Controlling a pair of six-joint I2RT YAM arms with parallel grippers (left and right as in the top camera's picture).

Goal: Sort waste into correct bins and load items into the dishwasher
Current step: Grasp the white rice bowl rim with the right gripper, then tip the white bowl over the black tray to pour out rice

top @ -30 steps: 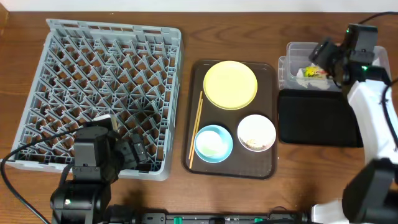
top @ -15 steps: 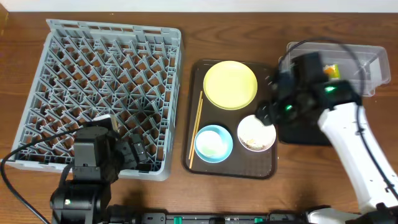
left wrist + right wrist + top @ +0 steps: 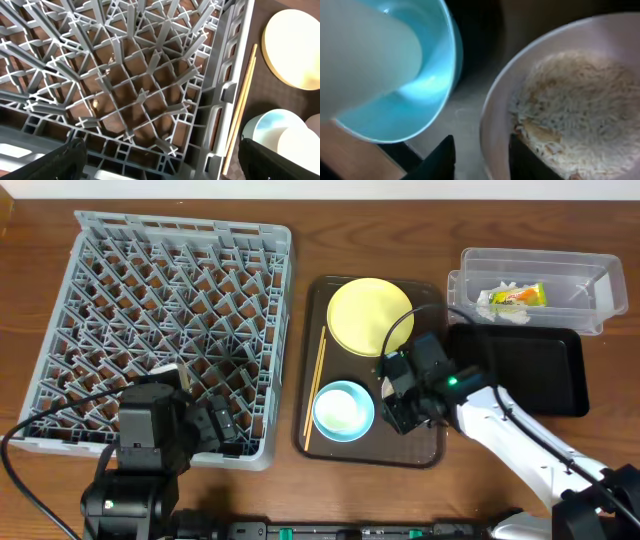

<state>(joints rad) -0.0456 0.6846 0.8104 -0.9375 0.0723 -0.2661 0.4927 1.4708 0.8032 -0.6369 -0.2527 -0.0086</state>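
Straddling the rim of the white bowl [image 3: 491,125], the right gripper [image 3: 480,157] has its fingers narrowly parted, one inside beside the rice scraps [image 3: 570,100] and one outside, neither visibly pressing the rim. That bowl sits at 5 o'clock on the brown tray [image 3: 436,448], the blue bowl [image 3: 343,408] at 7 o'clock, the yellow plate [image 3: 365,315] at 12, and the chopsticks [image 3: 316,385] along the 9 o'clock edge. The wrapper [image 3: 512,296] lies in the clear tub [image 3: 590,275], at 12 o'clock from the black tray [image 3: 545,375]. The left gripper [image 3: 170,165] hangs with fingers wide apart over the 5 o'clock corner of the dish rack [image 3: 170,310]
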